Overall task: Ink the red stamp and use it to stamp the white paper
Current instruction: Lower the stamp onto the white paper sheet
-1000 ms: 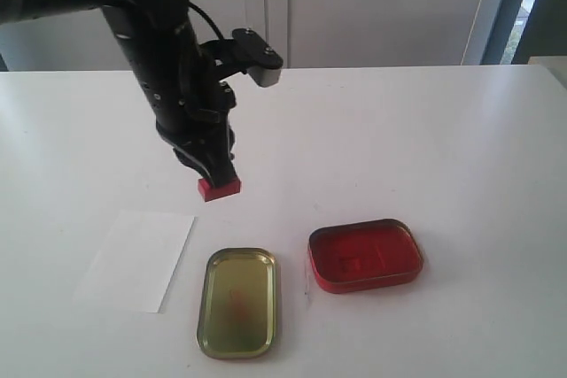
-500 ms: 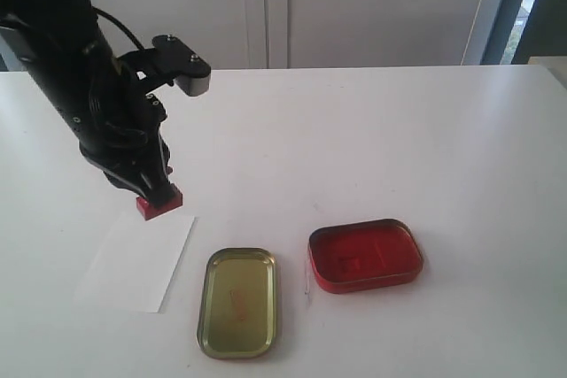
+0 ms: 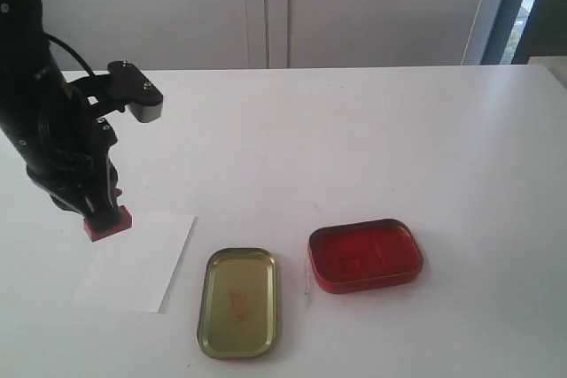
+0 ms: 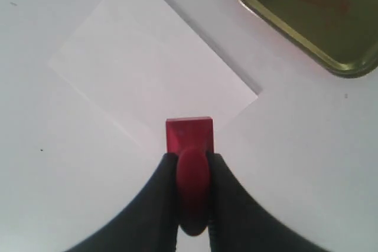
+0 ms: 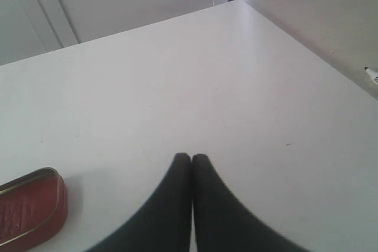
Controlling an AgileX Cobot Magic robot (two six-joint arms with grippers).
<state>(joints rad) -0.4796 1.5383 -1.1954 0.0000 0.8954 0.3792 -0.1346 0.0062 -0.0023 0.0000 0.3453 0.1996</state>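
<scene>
Over white paper (image 3: pixel 137 263), red stamp (image 3: pixel 106 223) (pinched)

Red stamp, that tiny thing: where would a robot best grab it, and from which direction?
Take the red stamp by its knobbed handle, coming down from above. The flat square base has to face the white paper, so it should stay uncovered, and the narrow handle rising from it fits between two fingers. The left gripper holds it just this way, one finger on each side of the handle.
</scene>
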